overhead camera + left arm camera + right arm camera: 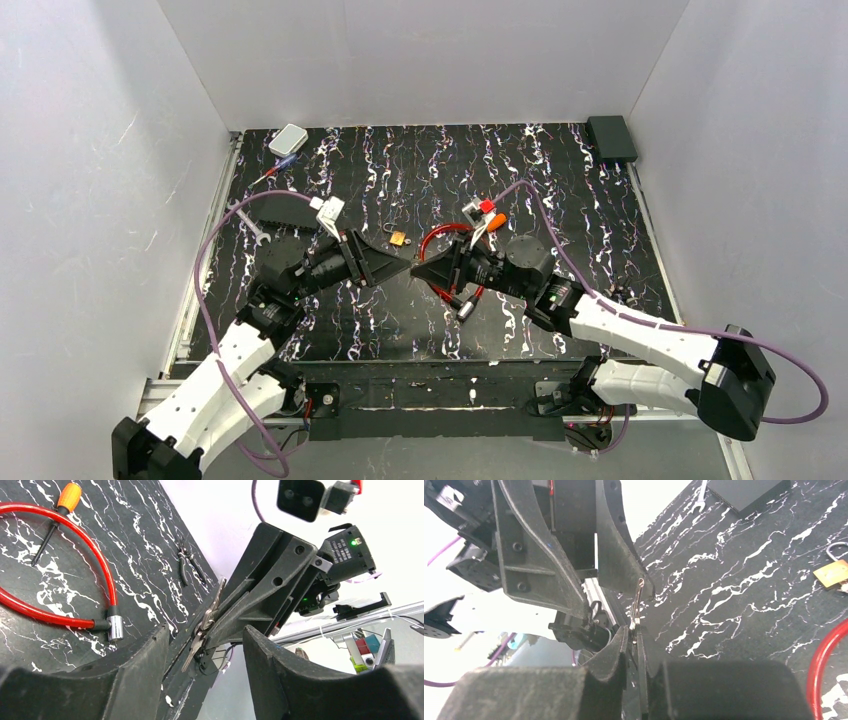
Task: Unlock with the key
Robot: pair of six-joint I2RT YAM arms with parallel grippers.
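Wrench (255, 230) is lying by the left edge of the table (600, 240), well apart from the work.

Left gripper (395, 266) is hovering over the middle of the table. Its fingers are standing about half open on either side of the key (202, 630) and are gripping nothing. Whether a pad is brushing the metal, I cannot tell.

Brass padlock (398, 238) is lying loose just beyond the two grippers, toward the far edge, with nothing restraining it.

The key, a slim silver blade, is sitting clear of the table. It is being pinched edge-on near the very tips of the right gripper (634, 634), whose fingers are pressing nearly shut on it.

Red cable lock (40, 611) and an orange-handled tool (68, 496) are lying right of centre.

Hazards noted:
- The hold is looking shallow, so any drag from a left finger during withdrawal is likely to twist or pull the key free.
- A rotated key is going to miss the keyway.
- The padlock is resting unheld, so insertion pressure is likely to push it across the table rather than seat the blade.
- The cable loop is lying close under the right arm and is risking a snag.
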